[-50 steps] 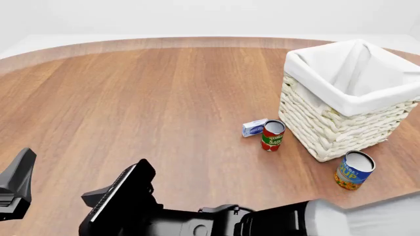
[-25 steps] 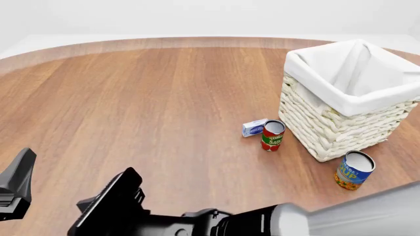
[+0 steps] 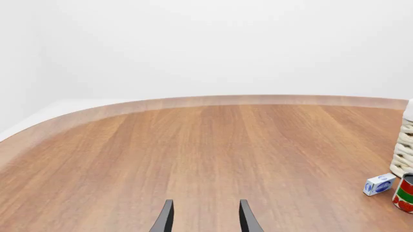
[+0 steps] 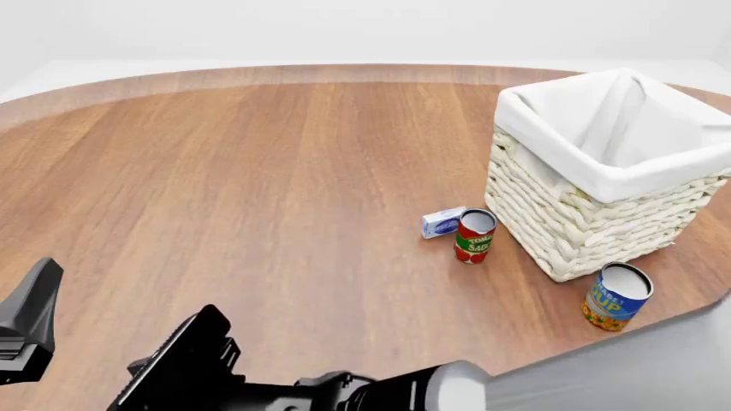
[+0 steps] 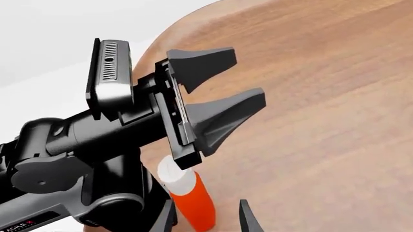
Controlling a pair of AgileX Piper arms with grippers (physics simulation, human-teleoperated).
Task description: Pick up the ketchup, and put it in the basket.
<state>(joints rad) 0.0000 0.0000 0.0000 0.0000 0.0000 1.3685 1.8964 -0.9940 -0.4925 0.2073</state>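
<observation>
Looking along the right arm, the right wrist view alone showed the ketchup, a red-orange bottle with a white cap end, lying low on the desk beside the dark body of the left arm. Neither the front view nor the left wrist view showed the bottle at all. The front view alone showed the whole basket, cream wicker with white cloth folded over its rim, standing well apart from both arms; the left wrist view caught only a sliver of its woven wall.

The ketchup sat just ahead of the right gripper, its lower part reaching down between the two dark fingertips and closer to one finger than the other. Whether that finger touched the bottle could not be told. The right fingers stood apart, holding nothing.

The left gripper appeared in the right wrist view above the bottle, its fingers spread wide with bare desk between them. In its own view the left fingertips were parted over bare wood. A tomato sauce can and a small blue-and-white box stood just beside the basket, and a blue can stood near its closer corner.
</observation>
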